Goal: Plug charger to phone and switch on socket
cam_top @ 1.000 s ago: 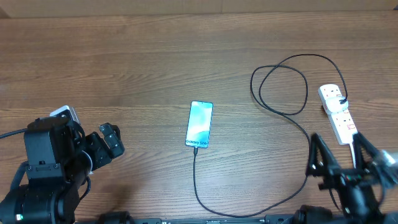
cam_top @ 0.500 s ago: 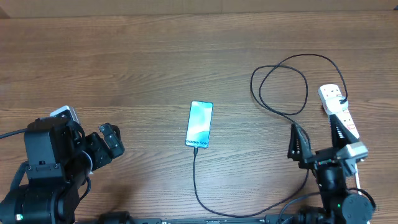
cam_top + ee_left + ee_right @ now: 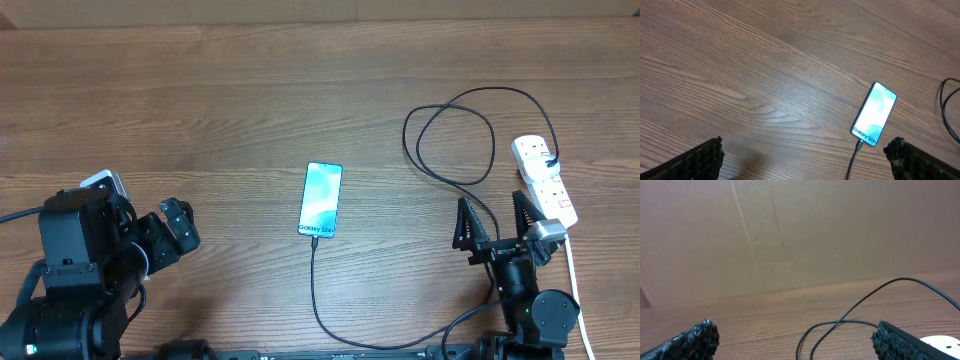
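The phone (image 3: pixel 321 198) lies face up in the middle of the table, its screen lit with "Galaxy S24+"; it also shows in the left wrist view (image 3: pixel 873 114). The black charger cable (image 3: pixel 440 170) has its tip at the phone's near edge, runs round the front, loops at the right and reaches the white socket strip (image 3: pixel 543 182). The loop shows in the right wrist view (image 3: pixel 850 322). My right gripper (image 3: pixel 497 222) is open and empty, just left of the socket. My left gripper (image 3: pixel 176 232) is open and empty at the far left.
The socket's thick white cord (image 3: pixel 574 268) runs toward the front right edge. A brown cardboard wall (image 3: pixel 800 235) stands behind the table's far edge. The wood table (image 3: pixel 200 100) stretches left and back of the phone.
My right arm has moved down and to the left, its gripper now beside the strip's near end. The left arm, phone and cable have not moved.
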`<act>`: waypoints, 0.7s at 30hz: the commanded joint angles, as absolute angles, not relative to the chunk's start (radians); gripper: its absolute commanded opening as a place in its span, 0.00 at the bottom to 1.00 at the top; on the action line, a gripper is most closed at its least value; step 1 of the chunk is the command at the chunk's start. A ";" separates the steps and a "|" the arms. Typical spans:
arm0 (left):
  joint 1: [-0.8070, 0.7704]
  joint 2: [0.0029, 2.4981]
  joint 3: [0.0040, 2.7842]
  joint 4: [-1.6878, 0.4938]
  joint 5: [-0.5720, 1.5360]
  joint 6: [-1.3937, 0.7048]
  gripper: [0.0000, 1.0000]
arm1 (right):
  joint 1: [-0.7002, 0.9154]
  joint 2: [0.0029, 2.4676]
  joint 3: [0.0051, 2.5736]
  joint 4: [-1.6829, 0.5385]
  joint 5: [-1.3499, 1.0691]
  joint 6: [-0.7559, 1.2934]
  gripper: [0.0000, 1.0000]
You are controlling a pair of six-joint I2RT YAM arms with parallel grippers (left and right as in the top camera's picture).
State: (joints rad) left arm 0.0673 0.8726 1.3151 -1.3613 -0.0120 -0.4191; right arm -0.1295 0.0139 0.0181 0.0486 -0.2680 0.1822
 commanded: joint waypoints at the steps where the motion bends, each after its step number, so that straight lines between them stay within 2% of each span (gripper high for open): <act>1: 0.065 0.870 1.316 -1.357 -0.007 -0.427 1.00 | -0.105 0.002 0.007 0.018 -0.228 0.177 1.00; 4: 0.065 0.870 1.316 -1.357 -0.007 -0.426 1.00 | -0.099 0.002 0.007 -0.065 -0.229 0.178 1.00; 21: 0.065 0.870 1.316 -1.357 -0.007 -0.427 1.00 | -0.106 0.003 0.008 -0.062 -0.228 0.178 1.00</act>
State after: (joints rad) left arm 0.0673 0.8726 1.3151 -1.3613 -0.0120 -0.4191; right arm -0.1043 0.0128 0.0181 -0.0662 -0.2428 0.1825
